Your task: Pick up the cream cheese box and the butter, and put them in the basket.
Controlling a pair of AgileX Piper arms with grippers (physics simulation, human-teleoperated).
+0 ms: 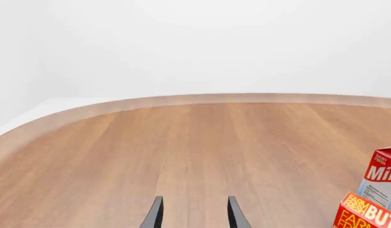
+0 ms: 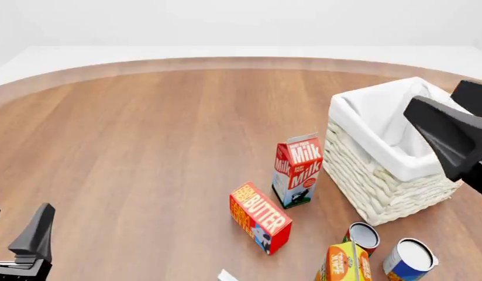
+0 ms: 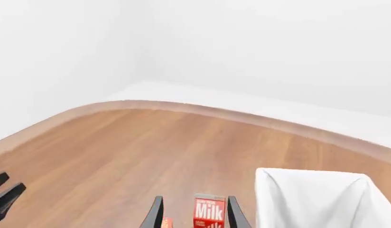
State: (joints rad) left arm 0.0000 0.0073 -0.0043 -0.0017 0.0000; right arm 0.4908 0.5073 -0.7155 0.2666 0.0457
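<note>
The left hand (image 2: 23, 243) sits low at the near left corner of the worktop (image 2: 147, 146), its two dark fingers (image 1: 156, 213) spread apart with nothing between them but bare wood. In the left wrist view the butter (image 1: 366, 213) and the milk carton (image 1: 380, 178) show only at the edge, off to one side of the fingers and not between them.

The right hand (image 2: 451, 137) hangs raised on the far right, in front of the basket (image 2: 381, 181) in the front view. Its fingers (image 3: 156, 213) are parted and hold nothing; through the gap the milk carton (image 3: 209, 213) can be seen farther off, with the basket's white cloth lining (image 3: 316, 199) beside it.

The butter (image 2: 261, 216) lies on its side on the worktop at centre right, just beside the upright milk carton (image 2: 298, 170), which stands close to the basket's woven wall. The basket rests on the worktop at the right.

A small whitish corner at the near edge is the cream cheese box (image 2: 227, 276); little else of it shows. Near it, at the lower right, stand an orange juice carton (image 2: 343, 264) and two cans (image 2: 364, 236), close to the basket's near corner.
</note>
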